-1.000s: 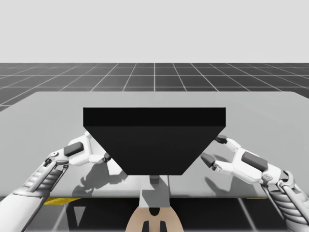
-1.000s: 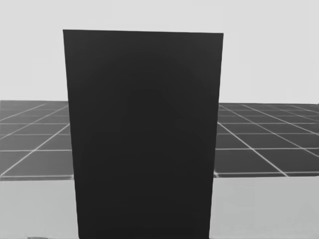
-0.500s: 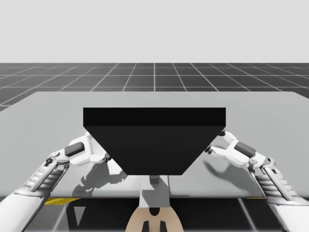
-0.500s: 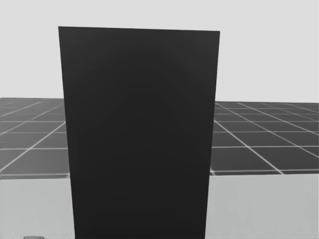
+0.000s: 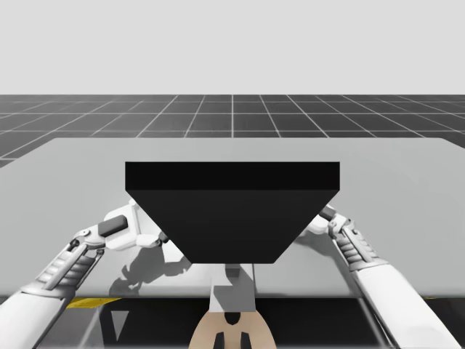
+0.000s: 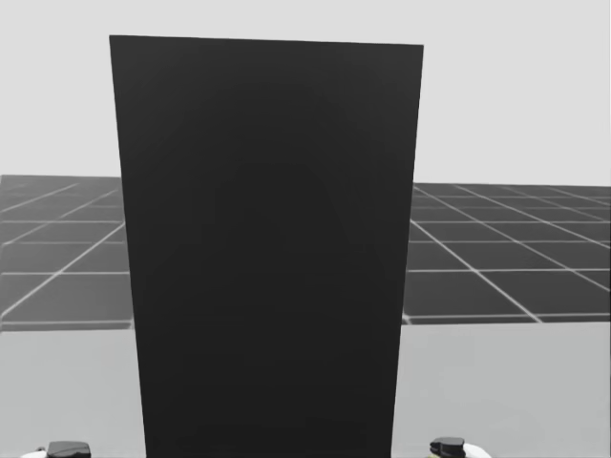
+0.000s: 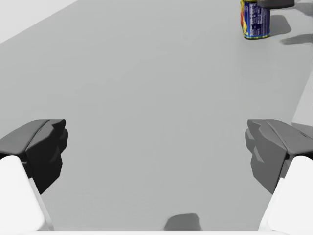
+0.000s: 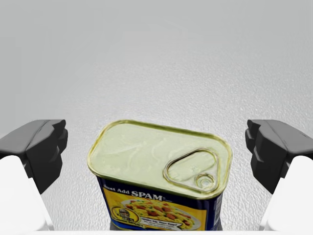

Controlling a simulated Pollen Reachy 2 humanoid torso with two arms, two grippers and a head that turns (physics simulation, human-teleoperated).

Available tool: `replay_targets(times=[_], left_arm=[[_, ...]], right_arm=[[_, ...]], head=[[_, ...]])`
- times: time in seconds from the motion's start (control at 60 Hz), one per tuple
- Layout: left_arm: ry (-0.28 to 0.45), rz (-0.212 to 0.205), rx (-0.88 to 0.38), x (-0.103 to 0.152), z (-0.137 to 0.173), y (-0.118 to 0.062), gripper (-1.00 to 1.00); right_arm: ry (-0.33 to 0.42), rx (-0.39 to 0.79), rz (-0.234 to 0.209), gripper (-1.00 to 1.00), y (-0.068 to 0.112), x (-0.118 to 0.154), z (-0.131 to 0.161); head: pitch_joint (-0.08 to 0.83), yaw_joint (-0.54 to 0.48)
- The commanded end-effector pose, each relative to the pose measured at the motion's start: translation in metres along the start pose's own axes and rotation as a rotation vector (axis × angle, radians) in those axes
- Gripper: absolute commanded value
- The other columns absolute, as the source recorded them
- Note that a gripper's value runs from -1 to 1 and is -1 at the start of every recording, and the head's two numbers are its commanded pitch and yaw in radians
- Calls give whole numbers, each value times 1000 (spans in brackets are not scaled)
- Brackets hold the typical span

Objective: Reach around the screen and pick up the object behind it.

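Now, in the right wrist view the can stands upright on the table, between the fingers of our right gripper. It is a rectangular can with rounded corners, blue and yellow on its side. Its pale lid is sealed, with the ring-pull lying flat, so we cannot tell what is inside. The can's lower part is cut off. The two dark fingers stand wide apart, one on each side of the can, and neither touches it.

In the left wrist view our left gripper hovers over bare table, fingers spread wide with nothing between them. Well ahead of it stands the same can. A dark bit of the right gripper, cut off at the edge, hangs just above the can and casts a shadow beside it.

From the high view the black screen stands mid-table and covers the stretch of table behind it. Our left arm comes in low and bent, its gripper just beside the screen's left edge. Our right arm reaches up along the screen's right edge, and its wrist passes behind the screen there.

In the head view the screen rises tall before us. At the bottom edge a dark-capped bit of each arm peeks out, one on either side of the screen, too little for us to make out any fingers.
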Motion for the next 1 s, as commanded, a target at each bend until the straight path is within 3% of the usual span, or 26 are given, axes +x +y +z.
replay_targets(times=[0.017,0.117,0.267,0.333,0.4,0.417,0.433,0.45,0.467,0.483,0.65,0.8,0.967,1.0], left_arm=[[3,-8,-6,0,0,-2,-1000],[3,-12,-9,0,-1,-3,-1000],[0,-17,-13,0,-1,-4,-1000],[0,-21,-15,0,-1,-5,-1000],[-2,-23,-15,0,0,-5,-1000],[-2,-23,-15,0,0,-5,-1000],[-2,-23,-14,0,0,-5,-1000],[-2,-24,-13,0,0,-5,-1000],[-2,-24,-13,0,0,-5,-1000],[-2,-24,-13,0,0,-5,-1000],[3,-27,-11,0,0,-5,-1000],[5,-26,-9,0,0,-4,-1000],[10,-25,-5,0,-1,-4,-1000],[11,-26,-3,0,-1,-3,-1000]], right_arm=[[14,-32,21,-1000,-6,-15,-14],[43,-38,-12,-1000,-9,-23,-18],[70,-37,6,-1000,-7,-31,-23],[87,-38,25,-1000,-5,-34,-28],[73,-73,90,-1000,-1,-36,-31],[57,-124,137,-561,2,-36,-31],[53,-139,148,-350,3,-36,-31],[48,-138,143,500,4,-36,-31],[50,-129,137,867,4,-35,-31],[50,-125,135,986,5,-34,-31],[34,-140,163,1000,9,-29,-25],[0,-177,179,1000,-2,-14,-16],[-71,-242,215,1000,-17,26,0],[-89,-267,242,1000,-21,38,6]], head=[[92,-74],[96,-77],[96,-77],[96,-77],[96,-77],[96,-77],[96,-77],[96,-77],[96,-76],[96,-76],[96,-76],[90,-78],[90,-76],[89,-77]])
